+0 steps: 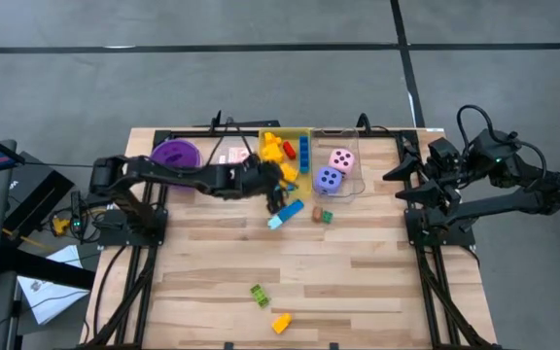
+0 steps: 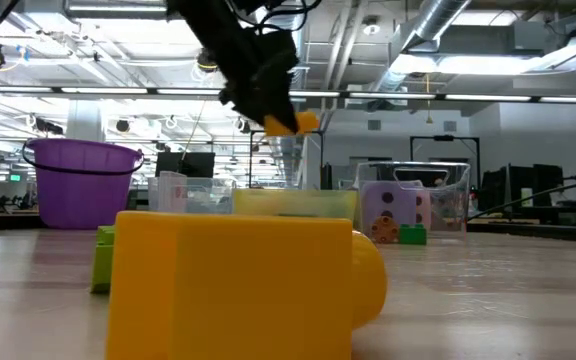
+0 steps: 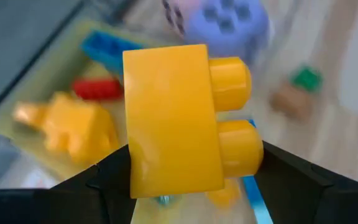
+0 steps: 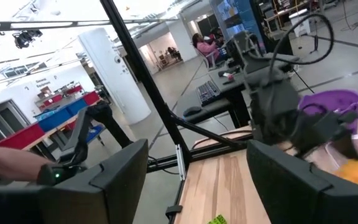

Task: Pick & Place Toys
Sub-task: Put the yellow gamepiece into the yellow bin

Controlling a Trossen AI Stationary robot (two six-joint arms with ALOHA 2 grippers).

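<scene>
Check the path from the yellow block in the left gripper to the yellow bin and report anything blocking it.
Nothing visible blocks it. The left gripper holds the yellow block in the air near the yellow bin's front edge. The bin is open on top and already holds yellow, red and blue blocks. The right gripper waits at the table's right side.

Worktop (image 1: 358,282): middle and right largely open. Obstacles: yellow bin (image 1: 297,142), clear bin (image 1: 350,136), purple bowl (image 1: 176,153) along far edge; loose blocks, apparently two, near front edge.
</scene>
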